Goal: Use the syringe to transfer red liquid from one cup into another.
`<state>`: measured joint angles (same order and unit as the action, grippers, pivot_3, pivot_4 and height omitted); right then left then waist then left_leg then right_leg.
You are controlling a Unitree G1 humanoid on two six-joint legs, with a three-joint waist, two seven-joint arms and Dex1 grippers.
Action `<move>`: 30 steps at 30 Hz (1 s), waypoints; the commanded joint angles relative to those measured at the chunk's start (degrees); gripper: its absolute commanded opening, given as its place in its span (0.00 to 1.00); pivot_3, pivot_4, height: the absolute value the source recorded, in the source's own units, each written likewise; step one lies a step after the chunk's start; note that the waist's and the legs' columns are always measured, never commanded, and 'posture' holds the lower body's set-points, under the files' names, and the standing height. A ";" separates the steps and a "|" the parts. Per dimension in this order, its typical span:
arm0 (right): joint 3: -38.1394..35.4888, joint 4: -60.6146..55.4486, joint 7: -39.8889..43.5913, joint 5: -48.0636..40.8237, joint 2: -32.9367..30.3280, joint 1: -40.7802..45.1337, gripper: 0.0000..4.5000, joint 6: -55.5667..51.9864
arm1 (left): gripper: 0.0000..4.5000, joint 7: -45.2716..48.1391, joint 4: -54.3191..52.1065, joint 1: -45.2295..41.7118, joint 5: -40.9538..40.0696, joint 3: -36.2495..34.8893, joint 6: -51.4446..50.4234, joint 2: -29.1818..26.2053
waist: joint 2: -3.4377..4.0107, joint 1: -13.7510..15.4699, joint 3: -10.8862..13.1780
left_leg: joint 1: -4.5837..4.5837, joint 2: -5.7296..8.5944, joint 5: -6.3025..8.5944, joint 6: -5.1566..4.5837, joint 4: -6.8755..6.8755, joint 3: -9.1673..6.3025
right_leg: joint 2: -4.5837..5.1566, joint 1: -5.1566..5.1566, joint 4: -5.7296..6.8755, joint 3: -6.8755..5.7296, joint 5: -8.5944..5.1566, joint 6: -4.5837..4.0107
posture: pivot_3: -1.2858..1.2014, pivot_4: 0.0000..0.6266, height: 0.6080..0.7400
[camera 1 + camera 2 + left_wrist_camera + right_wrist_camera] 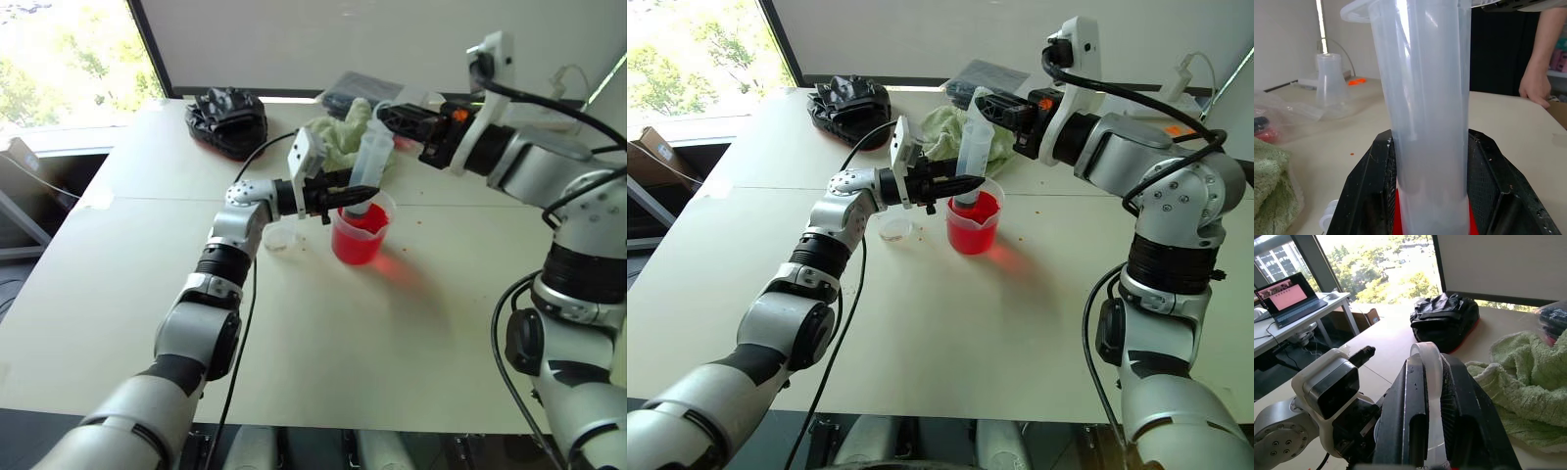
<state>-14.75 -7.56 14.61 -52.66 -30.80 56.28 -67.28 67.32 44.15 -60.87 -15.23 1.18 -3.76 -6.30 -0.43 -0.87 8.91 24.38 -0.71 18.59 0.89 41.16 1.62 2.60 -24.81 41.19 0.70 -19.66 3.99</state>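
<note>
Left eye view shows the left gripper [361, 196] clenched on the large clear plastic syringe's [370, 157] barrel, standing in the spouted clear beaker [361, 235] of red liquid [358, 245], right gripper [392, 116] grasping its plunger: filling step, next pulling upward, then moving toward the small clear cup [280, 241] at nine o'clock.

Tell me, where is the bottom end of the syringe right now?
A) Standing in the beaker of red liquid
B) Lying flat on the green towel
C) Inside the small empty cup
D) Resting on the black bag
A: the syringe stands nearly upright with its lower end down in the beaker of red liquid, the left tool clamped on its barrel and the right tool on its top.
</note>
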 commanded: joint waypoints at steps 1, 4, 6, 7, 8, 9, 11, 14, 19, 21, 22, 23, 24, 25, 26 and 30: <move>-4.88 -0.17 -1.39 0.82 -1.48 4.70 0.02 4.37 | 0.30 3.46 -3.01 1.10 1.09 3.74 0.26 1.44 | 0.00 0.00 0.00 | 0.00 0.00 0.00 0.00 0.00 0.00 | 0.00 0.00 0.00 0.00 0.00 0.00 | 0.52 0.24 0.78; -4.87 0.15 -1.45 1.00 -1.50 4.92 0.02 4.59 | 0.30 3.44 -2.88 1.07 1.14 3.67 0.24 1.36 | 0.00 0.00 0.00 | 0.00 0.00 0.00 0.00 0.00 0.00 | 0.00 0.00 0.00 0.00 0.00 0.00 | 0.52 0.24 0.78; -4.93 0.22 -1.46 0.96 -1.51 4.99 0.02 4.61 | 0.30 3.37 -3.04 1.19 1.11 3.66 0.13 1.38 | 0.00 0.00 0.00 | 0.00 0.00 0.00 0.00 0.00 0.00 | 0.00 0.00 -0.01 0.00 0.00 0.00 | 0.52 0.24 0.78; -4.97 0.28 -1.49 0.95 -1.51 5.05 0.02 4.64 | 0.30 3.35 -3.12 1.26 1.11 3.68 0.12 1.38 | 0.00 0.00 0.00 | 0.00 0.00 0.00 0.00 0.00 0.00 | 0.00 0.00 -0.01 0.00 0.00 0.00 | 0.52 0.24 0.78; -4.98 0.33 -1.48 0.98 -1.52 5.10 0.02 4.67 | 0.30 3.35 -3.20 1.31 1.11 3.71 0.11 1.38 | 0.00 0.00 0.00 | 0.00 0.00 0.00 0.00 0.00 0.00 | 0.00 0.00 -0.01 0.00 0.00 0.00 | 0.52 0.24 0.78; -4.96 0.39 -1.45 1.02 -1.56 5.14 0.02 4.70 | 0.30 3.34 -3.26 1.34 1.08 3.72 0.06 1.39 | 0.00 0.00 0.00 | 0.00 0.00 0.00 0.00 0.00 0.00 | 0.00 0.00 -0.01 0.00 0.00 0.00 | 0.52 0.24 0.78; -5.00 0.55 -1.45 1.04 -1.58 5.30 0.02 4.74 | 0.30 3.36 -3.36 1.39 1.04 3.75 -0.04 1.37 | 0.00 0.01 0.00 | 0.00 0.00 0.00 0.00 0.00 0.00 | 0.00 0.00 -0.01 0.00 0.00 0.00 | 0.52 0.24 0.78; -5.01 0.68 -1.44 1.08 -1.62 5.49 0.02 4.86 | 0.30 3.36 -3.43 1.44 1.04 3.78 -0.14 1.34 | 0.00 0.01 0.00 | 0.00 0.00 0.00 0.00 0.00 0.00 | 0.00 0.00 -0.01 0.00 0.00 0.00 | 0.52 0.24 0.78; -5.14 0.81 -1.50 1.04 -1.65 5.70 0.02 4.96 | 0.30 3.44 -3.54 1.54 1.05 3.89 -0.17 1.34 | 0.00 0.01 0.00 | 0.00 0.00 0.00 0.00 0.00 0.00 | 0.00 0.00 -0.01 0.00 0.00 0.00 | 0.52 0.24 0.78; -5.25 0.90 -1.53 1.01 -1.68 5.82 0.02 5.02 | 0.30 3.49 -3.53 1.55 1.04 3.91 -0.17 1.35 | 0.00 0.01 0.00 | 0.00 0.00 0.00 0.00 0.00 0.00 | 0.00 0.00 -0.01 0.00 0.00 0.00 | 0.52 0.24 0.78; -5.29 0.95 -1.53 1.00 -1.71 5.87 0.02 5.03 | 0.30 3.50 -3.51 1.54 1.04 3.91 -0.16 1.36 | 0.00 0.01 0.00 | 0.00 0.00 0.00 0.00 0.00 0.00 | 0.00 0.00 -0.01 0.00 0.00 0.00 | 0.52 0.24 0.78; -5.33 0.99 -1.51 1.02 -1.73 5.91 0.02 5.10 | 0.30 3.51 -3.49 1.54 1.05 3.92 -0.14 1.37 | 0.00 0.01 0.00 | 0.00 0.00 0.00 0.00 0.00 0.00 | 0.00 0.00 -0.01 0.00 0.00 0.00 | 0.52 0.24 0.78; -5.38 1.05 -1.52 1.02 -1.73 5.96 0.02 5.16 | 0.30 3.52 -3.48 1.54 1.06 3.92 -0.12 1.38 | 0.00 0.01 0.00 | 0.00 0.00 0.00 0.00 0.00 0.00 | 0.00 0.00 -0.01 0.00 0.00 0.00 | 0.52 0.24 0.78; -5.45 1.04 -1.57 0.98 -1.75 6.01 0.02 5.15 | 0.30 3.52 -3.59 1.57 1.04 3.94 -0.17 1.37 | 0.00 0.01 0.00 | 0.00 0.00 0.00 0.00 0.00 0.00 | 0.00 0.00 -0.01 0.00 0.00 0.00 | 0.52 0.24 0.78; -5.51 1.06 -1.59 0.95 -1.78 6.06 0.02 5.16 | 0.30 3.51 -3.65 1.58 1.03 3.96 -0.21 1.37 | 0.00 0.01 0.00 | 0.00 0.00 0.00 0.00 0.00 0.00 | 0.00 0.00 -0.01 0.00 0.00 0.00 | 0.52 0.24 0.78; -5.80 1.21 -1.73 0.73 -1.80 6.30 0.02 5.24 | 0.30 3.53 -3.75 1.61 0.98 4.02 -0.24 1.38 | 0.00 0.01 0.00 | 0.00 0.00 0.00 0.00 0.00 0.00 | 0.00 0.00 -0.01 0.00 0.00 0.00 | 0.52 0.24 0.78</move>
<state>-14.75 -5.97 14.62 -52.91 -30.88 57.44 -67.27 67.25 43.60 -60.47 -15.53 1.18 -4.62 -6.45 -0.43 -0.86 8.91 24.38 -0.71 18.59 0.89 41.16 1.62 2.60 -24.81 41.18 0.70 -19.66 3.99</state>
